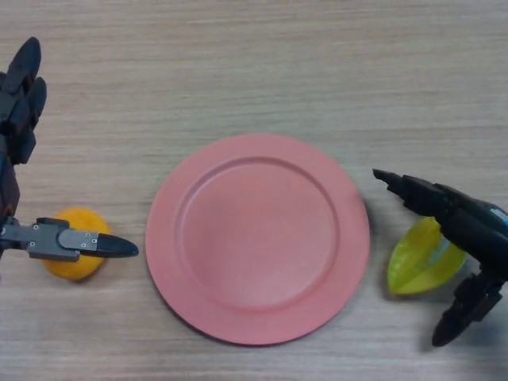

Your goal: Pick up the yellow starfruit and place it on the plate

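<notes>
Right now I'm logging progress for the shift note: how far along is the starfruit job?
Nothing delivered yet: the plate is bare. In hand: the right hand hovers open over the yellow starfruit, which lies on the table right of the plate. Left: grasp, lift, place. The left hand sits by an orange fruit.

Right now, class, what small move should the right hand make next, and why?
Probably close the right hand round the yellow starfruit: its fingers are open, straddling the fruit, which lies on the table beside the empty pink plate.
</notes>
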You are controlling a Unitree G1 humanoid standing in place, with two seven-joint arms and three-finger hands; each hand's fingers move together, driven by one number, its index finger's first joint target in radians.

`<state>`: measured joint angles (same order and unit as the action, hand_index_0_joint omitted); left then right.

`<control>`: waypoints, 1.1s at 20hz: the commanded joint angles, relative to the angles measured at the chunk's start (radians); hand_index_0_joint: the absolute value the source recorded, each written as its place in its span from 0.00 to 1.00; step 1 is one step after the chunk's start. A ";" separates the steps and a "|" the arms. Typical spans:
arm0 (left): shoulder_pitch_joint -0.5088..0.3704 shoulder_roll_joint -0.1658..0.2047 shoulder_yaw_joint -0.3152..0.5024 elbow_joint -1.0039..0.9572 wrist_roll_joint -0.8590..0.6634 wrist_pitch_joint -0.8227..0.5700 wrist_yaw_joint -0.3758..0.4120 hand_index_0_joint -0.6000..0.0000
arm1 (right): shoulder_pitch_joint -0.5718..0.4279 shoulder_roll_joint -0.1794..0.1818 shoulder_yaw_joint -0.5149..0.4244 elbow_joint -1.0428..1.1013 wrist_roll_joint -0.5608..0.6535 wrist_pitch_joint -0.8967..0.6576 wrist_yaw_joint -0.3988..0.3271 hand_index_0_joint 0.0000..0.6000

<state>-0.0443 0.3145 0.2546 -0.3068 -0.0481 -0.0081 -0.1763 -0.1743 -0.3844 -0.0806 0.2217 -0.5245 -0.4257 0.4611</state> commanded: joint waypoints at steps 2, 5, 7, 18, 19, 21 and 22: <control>-0.020 0.042 0.073 -0.063 0.004 -0.069 0.009 1.00 | -0.078 -0.070 -0.060 0.006 -0.018 -0.176 -0.163 0.83; -0.016 0.037 0.067 -0.060 0.019 -0.070 0.012 1.00 | -0.096 -0.095 -0.074 0.045 -0.112 -0.213 -0.320 1.00; -0.019 0.039 0.065 -0.058 0.022 -0.067 0.015 1.00 | -0.086 -0.101 -0.076 0.036 -0.118 -0.210 -0.337 1.00; -0.010 0.035 0.070 -0.065 0.005 -0.056 0.008 1.00 | -0.104 -0.064 -0.053 -0.205 -0.139 -0.121 -0.299 1.00; -0.010 0.037 0.076 -0.073 -0.008 -0.043 0.003 1.00 | -0.119 -0.035 -0.034 -0.253 -0.083 -0.085 -0.257 1.00; -0.009 0.037 0.082 -0.079 -0.018 -0.037 0.001 1.00 | -0.135 0.027 0.011 -0.326 0.036 0.001 -0.212 1.00; -0.007 0.037 0.083 -0.080 -0.019 -0.038 0.001 1.00 | -0.129 0.044 0.032 -0.345 0.053 0.022 -0.202 1.00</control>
<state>-0.0281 0.3124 0.2568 -0.3222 -0.0522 0.0308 -0.1818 -0.2619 -0.3152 0.0047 -0.0727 -0.5531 -0.3534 0.2961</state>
